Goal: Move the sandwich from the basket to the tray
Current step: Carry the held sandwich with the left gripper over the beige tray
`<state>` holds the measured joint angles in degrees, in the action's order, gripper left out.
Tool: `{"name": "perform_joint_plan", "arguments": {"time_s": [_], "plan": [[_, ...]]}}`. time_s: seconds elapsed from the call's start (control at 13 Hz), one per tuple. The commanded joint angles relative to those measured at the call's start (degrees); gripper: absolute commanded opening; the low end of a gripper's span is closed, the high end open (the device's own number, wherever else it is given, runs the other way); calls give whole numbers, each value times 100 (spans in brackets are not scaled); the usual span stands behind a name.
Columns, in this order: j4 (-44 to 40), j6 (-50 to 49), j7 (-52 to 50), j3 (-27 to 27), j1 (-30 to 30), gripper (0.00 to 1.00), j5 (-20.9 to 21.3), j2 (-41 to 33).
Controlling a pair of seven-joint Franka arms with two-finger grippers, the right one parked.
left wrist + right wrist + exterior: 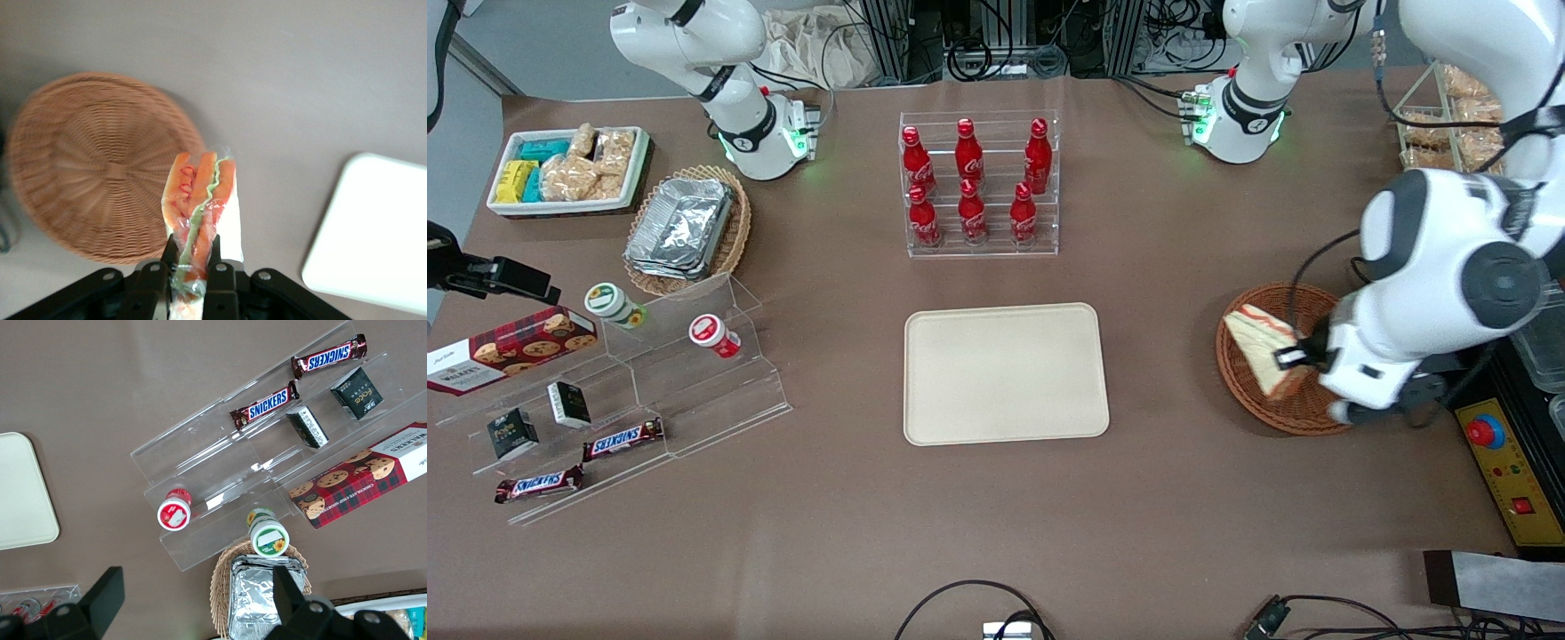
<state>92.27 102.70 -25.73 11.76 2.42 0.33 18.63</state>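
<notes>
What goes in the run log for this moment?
phase: lift | pincer: shut on wrapped triangular sandwich, above round reddish-brown wicker basket | cream rectangular tray: bare

The wrapped sandwich [1261, 348] [200, 213] is hanging above the round wicker basket [1280, 404] [100, 167] — gripper [1294, 357] [191, 267] pinching it — while the cream tray [1005, 373] [373, 240] is lying flat toward the table's middle.

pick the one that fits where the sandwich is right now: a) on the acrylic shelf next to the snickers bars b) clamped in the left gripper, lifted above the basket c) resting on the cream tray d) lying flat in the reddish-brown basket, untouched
b: the wrist view shows the gripper shut on the sandwich, with the basket bare below it and the tray bearing nothing.
</notes>
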Motion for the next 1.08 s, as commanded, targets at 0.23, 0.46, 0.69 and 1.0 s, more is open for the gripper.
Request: {"name": "perform_joint_plan", "arguments": {"time_s": [0.23,0.46,0.69,1.0], "plan": [[-1000,467,-380,275,1241,0,643,1721],[-1000,839,-380,275,1655,0,644,2038],[-1000,1075,-625,266,1936,0,722,2372],[-991,1121,-1012,266,2052,100,731,2418]]}}
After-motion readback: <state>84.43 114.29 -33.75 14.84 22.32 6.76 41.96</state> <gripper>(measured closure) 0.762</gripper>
